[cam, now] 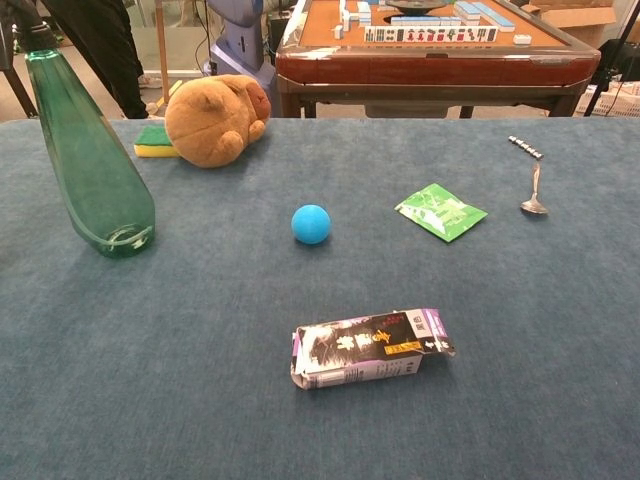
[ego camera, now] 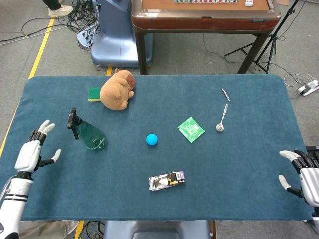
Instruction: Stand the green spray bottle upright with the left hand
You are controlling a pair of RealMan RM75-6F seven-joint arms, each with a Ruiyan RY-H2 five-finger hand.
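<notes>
My left hand (ego camera: 31, 154) fingers (ego camera: 45, 127) are spreading wide, gripping nothing, near the counter (ego camera: 239, 164) left edge; my right hand (ego camera: 305, 175) is hanging open too, well apart at the far right edge; the green spray bottle (ego camera: 85, 132) is standing on its base just right of my left hand, long axis upright, nozzle pointing up; I am judging the task done.
</notes>
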